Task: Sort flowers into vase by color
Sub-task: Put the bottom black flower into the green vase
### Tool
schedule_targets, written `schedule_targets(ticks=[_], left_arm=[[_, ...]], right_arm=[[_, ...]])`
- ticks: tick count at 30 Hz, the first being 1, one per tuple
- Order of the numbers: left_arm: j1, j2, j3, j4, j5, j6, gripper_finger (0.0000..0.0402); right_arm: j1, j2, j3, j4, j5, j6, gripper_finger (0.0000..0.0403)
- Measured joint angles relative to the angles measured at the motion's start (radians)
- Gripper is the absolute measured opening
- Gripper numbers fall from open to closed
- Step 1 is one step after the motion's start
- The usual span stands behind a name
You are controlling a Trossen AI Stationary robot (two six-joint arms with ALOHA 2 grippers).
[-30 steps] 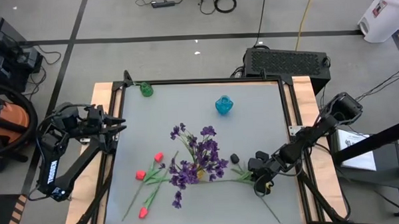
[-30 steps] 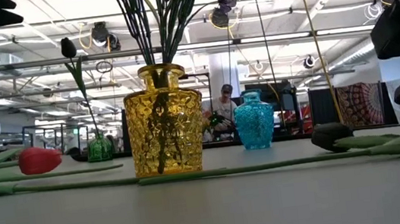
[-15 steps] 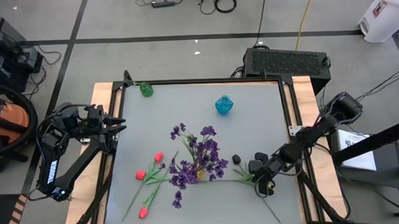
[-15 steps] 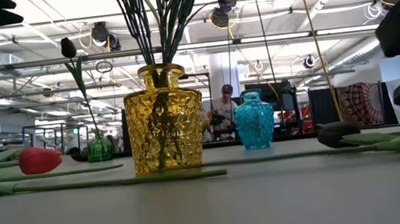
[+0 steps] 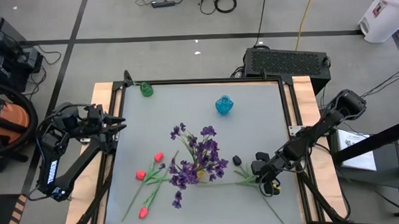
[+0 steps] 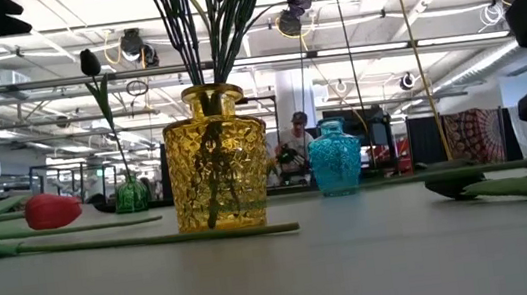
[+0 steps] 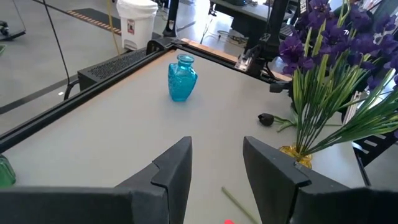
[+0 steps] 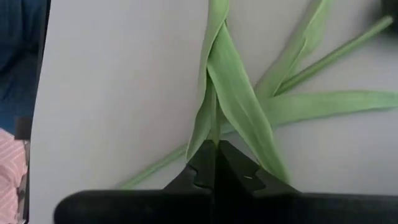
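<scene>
My right gripper (image 5: 265, 181) is low over the table's near right part, shut on a green-leaved flower (image 8: 231, 106). A small black-headed bloom (image 5: 236, 160) lies just left of it, and I cannot tell if it belongs to the held stem. The purple sprays (image 5: 200, 158) stand with their stems in the yellow vase (image 6: 217, 158). Three red tulips (image 5: 148, 173) lie flat on the table's near left. A black bloom stands in the green vase (image 5: 146, 89). The blue vase (image 5: 224, 105) holds nothing. My left gripper (image 7: 216, 168) waits open at the table's left edge. My right gripper pinches the flower's stem with a leaf wrapped about it (image 8: 214, 134), where the leaves fan out. The two fingers (image 8: 202, 168) come from above, slanting down. The leaves (image 6: 525, 186) and the black head (image 6: 453, 185) stay low at the table.
The yellow vase stands mid-table, close to the left of my right gripper. A long green stem (image 6: 154, 239) runs across the table in front of it. The table's raised frame (image 5: 290, 122) borders the right side. Bare grey surface lies between the blue and green vases.
My right gripper has moved a little toward the table's right edge and has shut. The held flower has slid with it: in the low view the black head beside it and its leaves have shifted right, and its stem has drawn away from in front of the yellow vase.
</scene>
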State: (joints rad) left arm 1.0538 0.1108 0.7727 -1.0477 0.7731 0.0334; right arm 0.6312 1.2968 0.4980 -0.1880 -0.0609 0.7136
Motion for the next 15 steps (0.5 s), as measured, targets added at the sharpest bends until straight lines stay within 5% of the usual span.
schedule_targets(ticks=[15], left_arm=[[0.000, 0.000, 0.000, 0.000, -0.005, 0.000, 0.0151]], right_arm=[[0.002, -0.188, 0.000, -0.013, -0.076, -0.090, 0.0000]])
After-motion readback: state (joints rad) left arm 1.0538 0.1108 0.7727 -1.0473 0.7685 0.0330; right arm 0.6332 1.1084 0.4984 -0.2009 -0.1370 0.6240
